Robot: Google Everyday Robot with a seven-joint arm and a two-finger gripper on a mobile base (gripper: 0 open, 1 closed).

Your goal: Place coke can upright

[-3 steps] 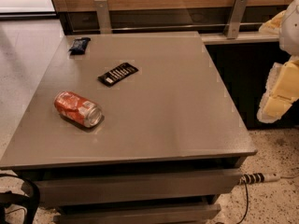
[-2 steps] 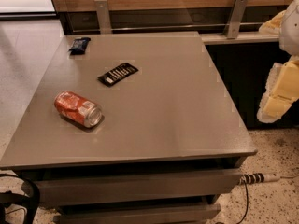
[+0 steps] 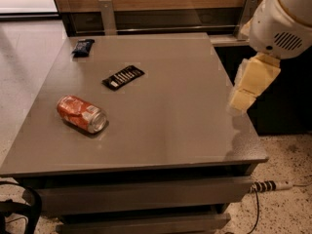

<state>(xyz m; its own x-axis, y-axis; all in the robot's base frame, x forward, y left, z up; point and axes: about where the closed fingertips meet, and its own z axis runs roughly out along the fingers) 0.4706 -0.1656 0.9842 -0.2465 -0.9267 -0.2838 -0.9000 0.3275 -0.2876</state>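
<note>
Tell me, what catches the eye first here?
A dented red coke can lies on its side near the left front of the grey table. The robot's cream end effector hangs over the table's right edge, far from the can. A flat black packet lies farther back.

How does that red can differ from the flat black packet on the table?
The coke can is red-orange, round and dented, lying on its side near the left front; the black packet is flat and thin, farther back. Both rest on the grey table, untouched; the gripper hovers over the table's right edge.
</note>
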